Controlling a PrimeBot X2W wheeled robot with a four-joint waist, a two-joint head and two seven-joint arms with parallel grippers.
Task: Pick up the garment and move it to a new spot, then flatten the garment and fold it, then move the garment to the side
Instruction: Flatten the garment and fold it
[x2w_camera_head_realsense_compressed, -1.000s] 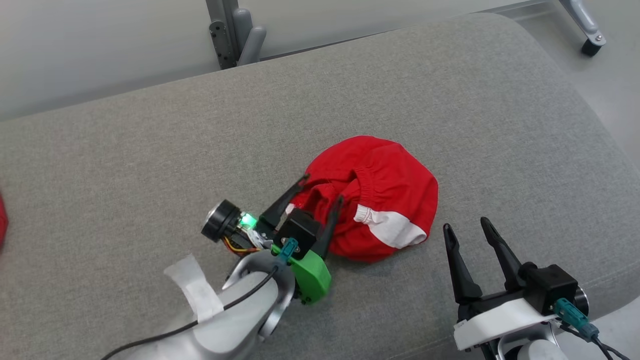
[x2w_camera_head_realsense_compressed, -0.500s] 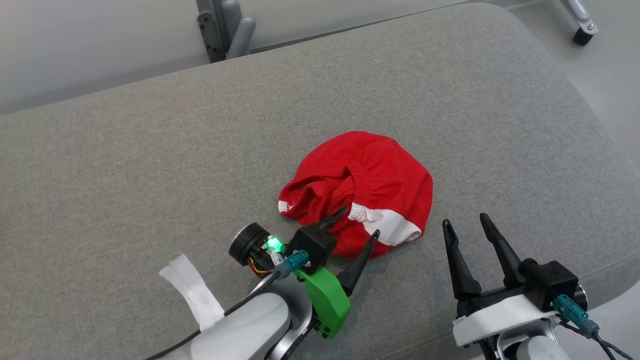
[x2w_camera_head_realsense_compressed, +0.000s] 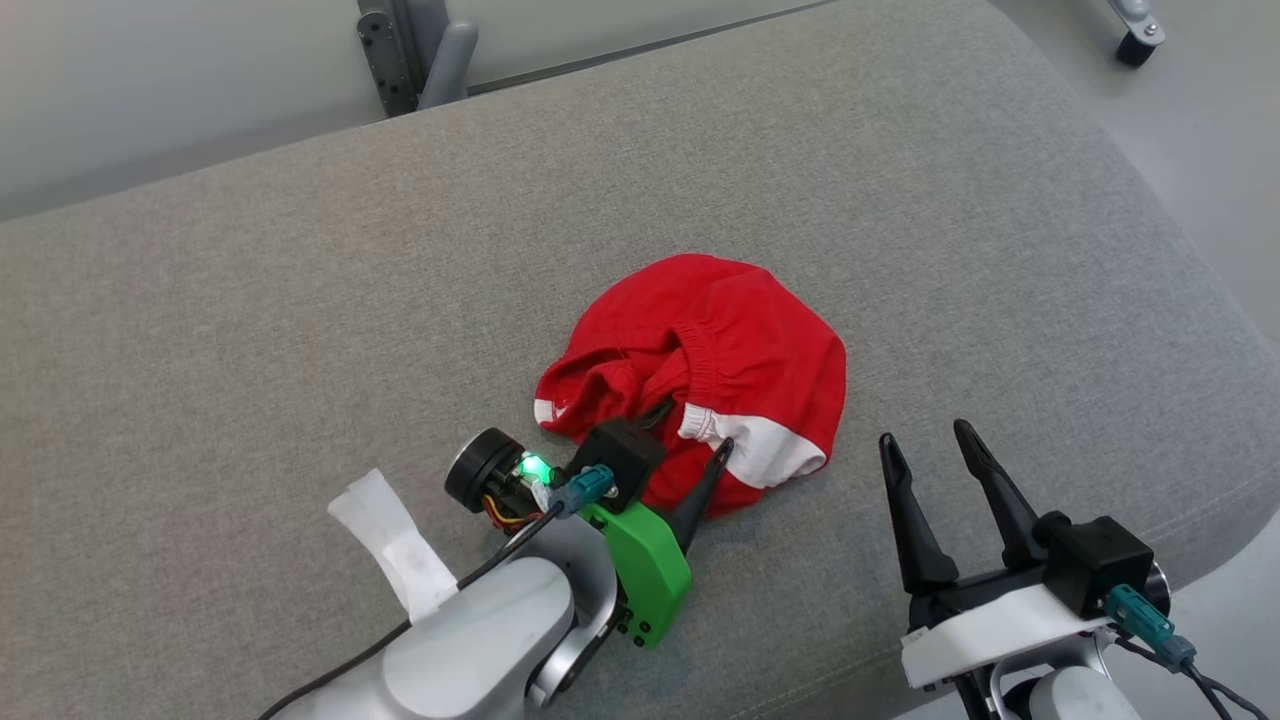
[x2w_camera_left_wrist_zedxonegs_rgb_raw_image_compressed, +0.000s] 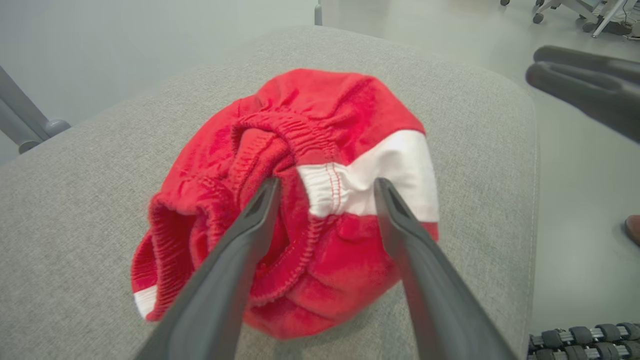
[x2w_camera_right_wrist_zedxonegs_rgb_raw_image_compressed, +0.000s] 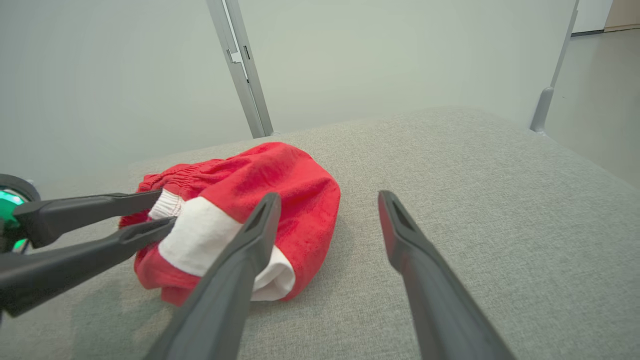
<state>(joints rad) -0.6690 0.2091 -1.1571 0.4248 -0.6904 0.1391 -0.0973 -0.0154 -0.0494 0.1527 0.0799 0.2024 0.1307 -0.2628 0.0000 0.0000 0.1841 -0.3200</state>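
Note:
The garment (x2w_camera_head_realsense_compressed: 720, 350) is a crumpled red piece with white panels and an elastic waistband, lying on the grey cushion. My left gripper (x2w_camera_head_realsense_compressed: 695, 427) is open at its near edge. In the left wrist view the garment (x2w_camera_left_wrist_zedxonegs_rgb_raw_image_compressed: 320, 110) bulges ahead, and the left gripper (x2w_camera_left_wrist_zedxonegs_rgb_raw_image_compressed: 327, 182) straddles the waistband fold where red meets white. My right gripper (x2w_camera_head_realsense_compressed: 925, 434) stands open to the right of the garment, with nothing between its fingers. In the right wrist view the right gripper (x2w_camera_right_wrist_zedxonegs_rgb_raw_image_compressed: 328, 196) points past the garment (x2w_camera_right_wrist_zedxonegs_rgb_raw_image_compressed: 280, 170), and the left gripper (x2w_camera_right_wrist_zedxonegs_rgb_raw_image_compressed: 167, 210) reaches in from the left.
The grey cushion (x2w_camera_head_realsense_compressed: 300, 300) spreads wide to the left and back. Its rounded edge drops to the floor at the right and front. A metal frame post (x2w_camera_head_realsense_compressed: 400, 50) stands behind it, and a caster (x2w_camera_head_realsense_compressed: 1135, 45) sits on the floor at the far right.
My left gripper swung from the garment's left edge round to its near edge, then pushed forward over the waistband fold. The head camera shifted a little. The right gripper kept its place.

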